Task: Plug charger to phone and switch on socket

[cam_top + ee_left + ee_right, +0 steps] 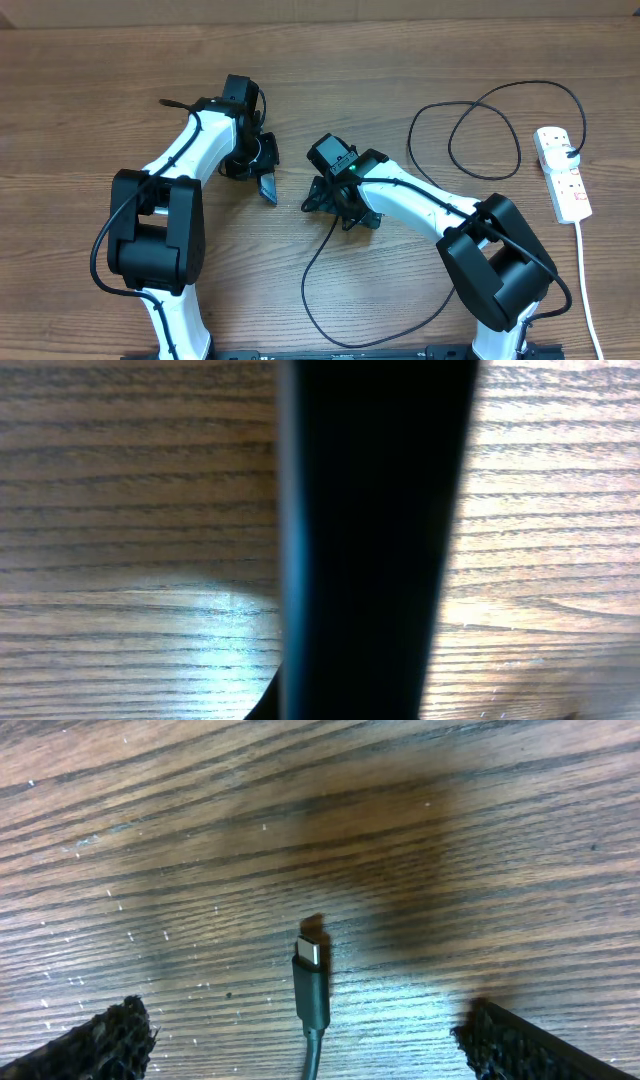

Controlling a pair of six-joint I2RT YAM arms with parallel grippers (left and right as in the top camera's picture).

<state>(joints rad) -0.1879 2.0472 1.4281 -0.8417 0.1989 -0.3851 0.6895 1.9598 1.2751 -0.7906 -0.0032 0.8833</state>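
Observation:
My left gripper (pixel 262 174) is shut on the phone (pixel 268 188), which pokes out toward the table's middle as a thin dark blade. In the left wrist view the phone (pixel 375 540) is a dark slab with a bluish edge filling the centre, and the fingers are hidden. The charger (pixel 310 285) loops across the wood to the white socket (pixel 563 172) at the far right. Its black connector tip (pixel 311 982) lies flat on the table with its metal end pointing away. My right gripper (pixel 310 1045) stands open, astride the tip with its black pads (pixel 100 1042) well clear on both sides.
The socket's white cord (pixel 583 290) runs down the right edge of the table. The charger cable makes a wide loop (pixel 480 135) behind my right arm (pixel 430 205) and another in front near the table's edge. The two grippers are about a hand's width apart.

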